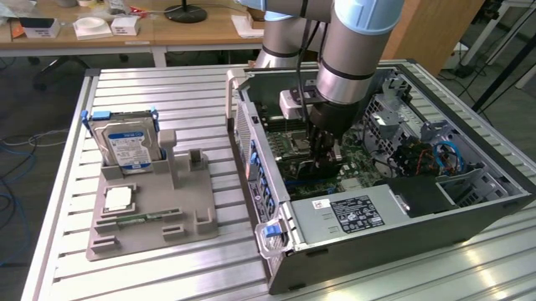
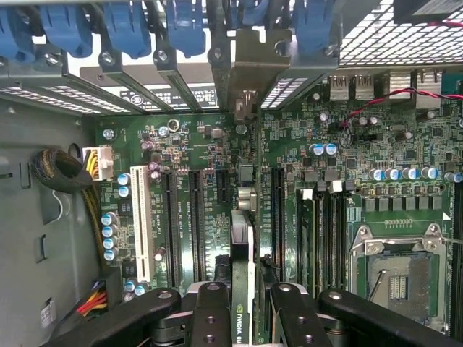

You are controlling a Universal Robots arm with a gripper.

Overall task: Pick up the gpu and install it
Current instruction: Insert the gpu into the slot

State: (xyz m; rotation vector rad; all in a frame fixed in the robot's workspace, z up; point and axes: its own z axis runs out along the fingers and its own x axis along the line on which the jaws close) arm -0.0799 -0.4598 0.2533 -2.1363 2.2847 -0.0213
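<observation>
Inside the open grey metal computer case, which stands on the exterior view's right of the slatted aluminium table, the arm's black two-fingered gripper reaches down over the green motherboard. Its fingers are opening around the gpu, a flat card seen edge-on in the wrist view, with a thin green board edge, a dark body and a silver metal end bracket; one finger is at each face. The card stands on edge between two long black expansion slots of the board, and its bracket end lies at the case's rear wall, by the row of blue plastic latches. Whether its lower edge sits in a slot I cannot tell. In the exterior view the gpu shows as a dark slab below the gripper, near the middle of the case. The square silver processor socket lies beside the card, apart from it. A grey power supply box with a black label sits at the case's near end. Well apart, on the exterior view's left, a grey plastic holder carries a silver hard drive with a blue-white label standing upright at its far end, and a narrow green memory stick lying flat nearer
</observation>
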